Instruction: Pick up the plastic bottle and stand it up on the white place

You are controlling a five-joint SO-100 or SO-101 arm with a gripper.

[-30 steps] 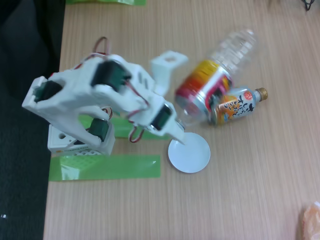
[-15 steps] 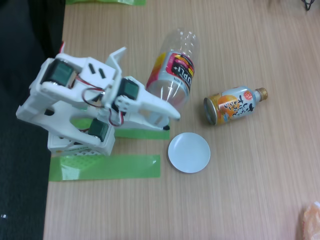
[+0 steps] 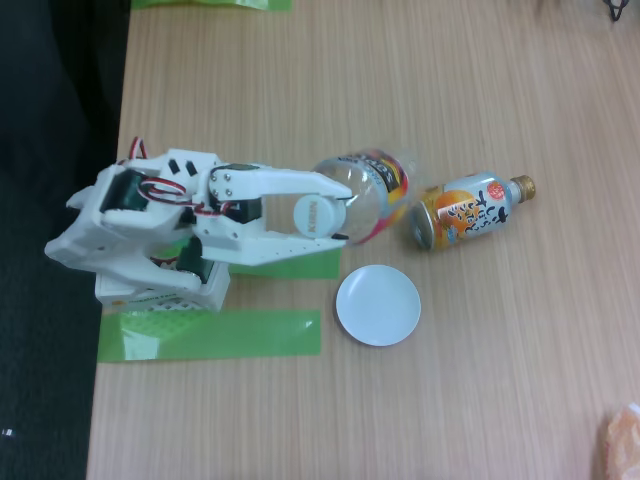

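In the fixed view my white gripper (image 3: 346, 214) is shut on the plastic bottle (image 3: 376, 188), one finger on each side of its neck. The bottle is lifted off the table and points up toward the camera. Its white cap (image 3: 313, 214) faces me, and the pink-red-and-yellow label band shows behind it. The white place (image 3: 378, 305), a small round plate, lies bare on the wooden table just below and slightly right of the bottle. I cannot tell how high the bottle hangs above the table.
An orange-and-silver bottle-can (image 3: 470, 210) with a gold cap lies on its side right of the bottle. Green tape strips (image 3: 210, 334) lie by the arm's base (image 3: 160, 285). The table's left edge borders a dark floor. An orange object (image 3: 622, 440) sits at the bottom right corner.
The arm has swung the held bottle round. It lay tilted away over the can, then pointed up the table, and now stands cap-up toward the camera, nearer the plate.
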